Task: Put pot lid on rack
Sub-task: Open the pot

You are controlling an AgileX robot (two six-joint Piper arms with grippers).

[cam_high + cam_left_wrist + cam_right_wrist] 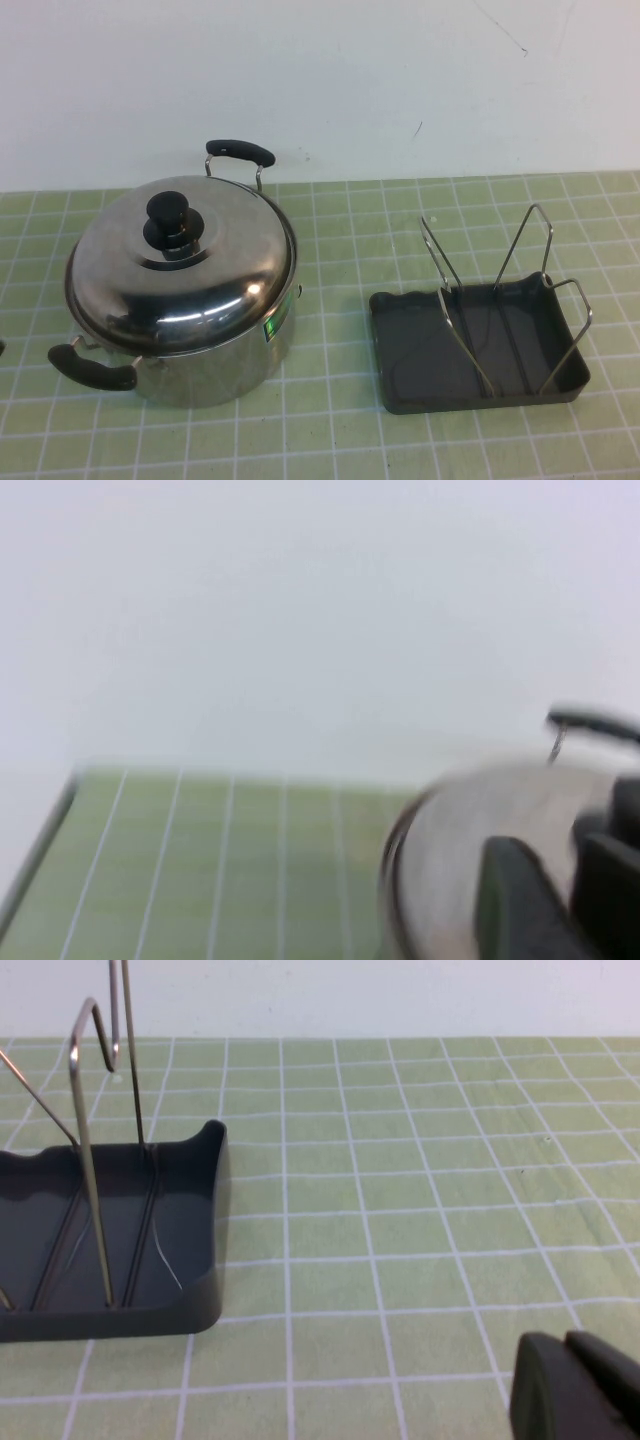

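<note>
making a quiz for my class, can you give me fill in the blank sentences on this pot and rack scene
1. The lid sits on the ____.
2. The knob at the lid's centre is coloured ____.
3. In the high view the rack stands to the ____ of the pot.
4. The rack's wire loops hold ____ lids.

Only a dark fingertip of the left gripper and of the right gripper shows, each in its own wrist view.

Missing words: pot; black; right; no

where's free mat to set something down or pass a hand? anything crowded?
Free: the mat strip between pot and rack, and the mat behind the rack up to the wall. The pot lid sits on the pot. Left gripper is near the pot, right gripper over mat beside the rack.
</note>
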